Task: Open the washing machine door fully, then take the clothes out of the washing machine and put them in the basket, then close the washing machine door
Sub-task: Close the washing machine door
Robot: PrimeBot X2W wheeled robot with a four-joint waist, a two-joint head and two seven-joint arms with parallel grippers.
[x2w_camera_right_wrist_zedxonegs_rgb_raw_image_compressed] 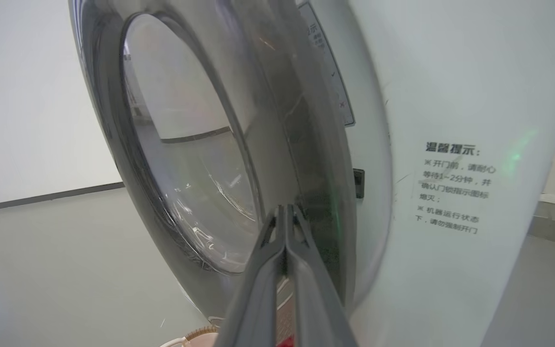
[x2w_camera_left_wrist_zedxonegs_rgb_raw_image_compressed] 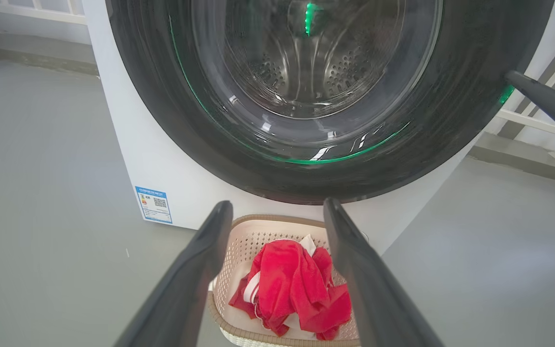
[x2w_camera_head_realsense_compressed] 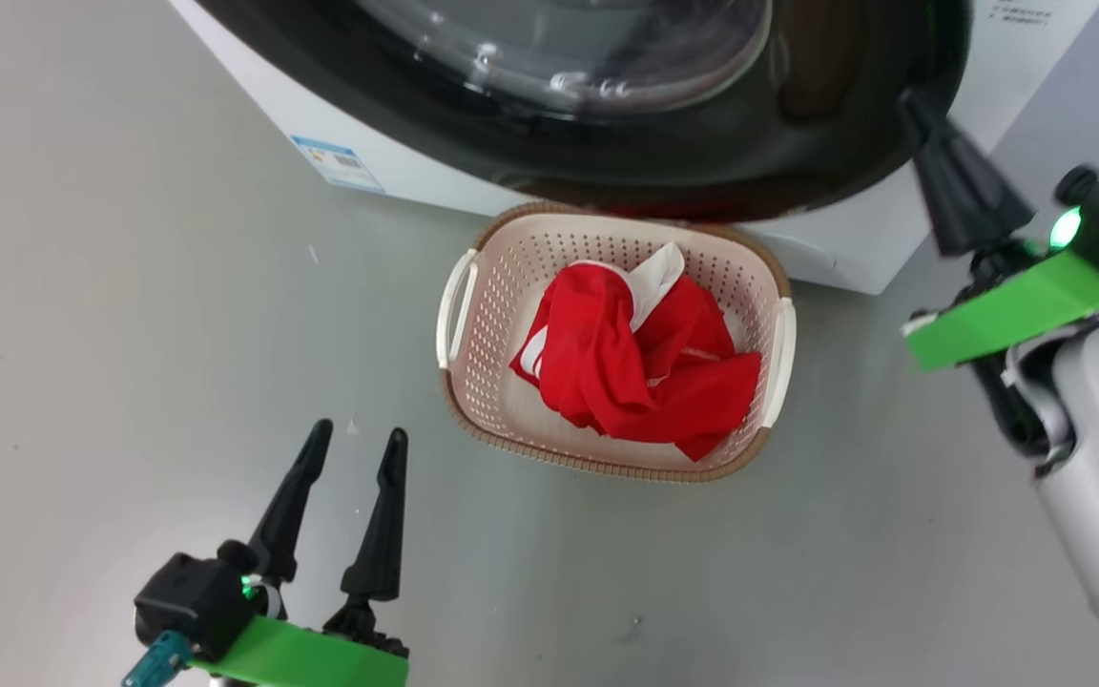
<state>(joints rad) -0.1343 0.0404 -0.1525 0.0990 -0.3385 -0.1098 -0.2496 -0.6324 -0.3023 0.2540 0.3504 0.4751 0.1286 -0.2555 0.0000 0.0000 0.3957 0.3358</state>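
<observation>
The smooth grey floor carries the white washing machine and, just in front of its base, the small cream basket.

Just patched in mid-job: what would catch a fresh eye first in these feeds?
The bright red white-trimmed clothes, heaped in the cream perforated plastic basket on the floor before the white washing machine. Behind it looms the round glossy black-rimmed glass door, with the shut right claw at its rim; the open left claw hangs empty.
</observation>
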